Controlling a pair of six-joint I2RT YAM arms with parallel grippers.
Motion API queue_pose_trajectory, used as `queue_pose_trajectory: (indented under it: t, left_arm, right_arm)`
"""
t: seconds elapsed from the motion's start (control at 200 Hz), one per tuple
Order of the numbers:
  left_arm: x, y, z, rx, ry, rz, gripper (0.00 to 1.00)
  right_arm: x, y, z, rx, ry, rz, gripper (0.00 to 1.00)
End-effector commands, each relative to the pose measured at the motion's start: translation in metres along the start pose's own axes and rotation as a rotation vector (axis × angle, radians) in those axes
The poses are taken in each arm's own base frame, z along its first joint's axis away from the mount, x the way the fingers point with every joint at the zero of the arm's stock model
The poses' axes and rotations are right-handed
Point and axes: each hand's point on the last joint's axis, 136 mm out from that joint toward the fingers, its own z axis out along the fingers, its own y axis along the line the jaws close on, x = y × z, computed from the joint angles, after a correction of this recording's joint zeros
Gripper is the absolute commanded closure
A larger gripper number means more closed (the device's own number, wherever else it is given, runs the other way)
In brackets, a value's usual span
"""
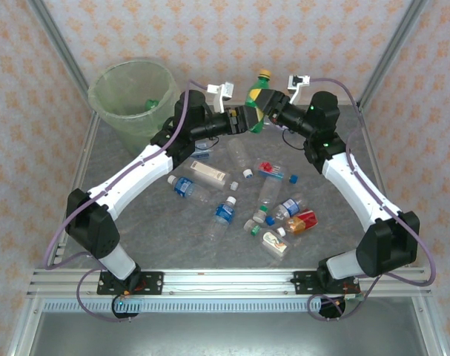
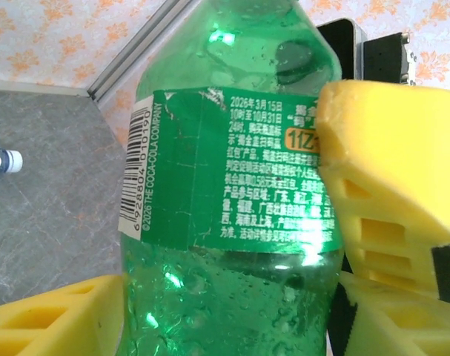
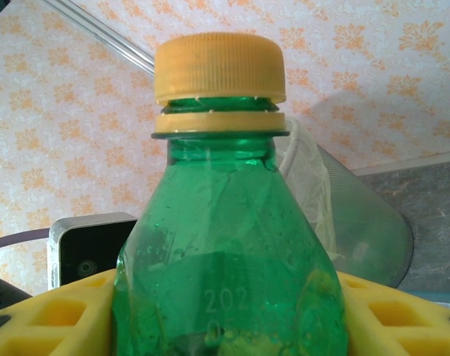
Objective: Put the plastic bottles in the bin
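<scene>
While the right gripper (image 3: pixel 228 319) clamps the smooth green bottle (image 3: pixel 225 222) between its ribbed yellow fingers (image 3: pixel 402 319), below the ridged yellow cap (image 3: pixel 219 67), the left gripper (image 2: pixel 225 326) pinches the labelled body. Round translucent bin (image 1: pixel 132 93) stands beyond the left gripper, apart.

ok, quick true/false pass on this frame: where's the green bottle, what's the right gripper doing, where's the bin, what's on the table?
1. The green plastic bottle with the yellow cap lies on the grey table. False: it is held up in the air, off the table.
2. The right gripper has that bottle between its yellow fingers. True.
3. The round pale-green bin stands at the table's far left corner. True.
4. No bottles are on the table. False: several clear plastic bottles lie there.
</scene>
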Motion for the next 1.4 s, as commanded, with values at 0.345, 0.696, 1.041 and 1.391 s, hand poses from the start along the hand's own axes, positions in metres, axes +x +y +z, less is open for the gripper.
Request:
queue_pose_trajectory:
  t: [0.345,0.696,1.041,1.391]
  left_arm:
    - [0.001,-0.004,0.001,-0.002,-0.015,0.042,0.46]
    - [-0.047,0.029,-0.055,-0.120,-0.208,-0.014,0.43]
    - [-0.114,0.066,-0.167,-0.330,-0.506,-0.067,0.43]
    - [-0.149,0.098,-0.271,-0.586,-0.812,-0.180,0.43]
  right_arm:
    - [-0.008,0.012,-0.016,0.001,-0.044,-0.023,0.00]
    - [-0.029,-0.020,-0.057,0.157,-0.178,-0.009,0.00]
    - [-0.024,-0.023,-0.066,0.176,-0.193,-0.009,0.00]
    - [-0.023,-0.025,-0.060,0.153,-0.184,-0.002,0.00]
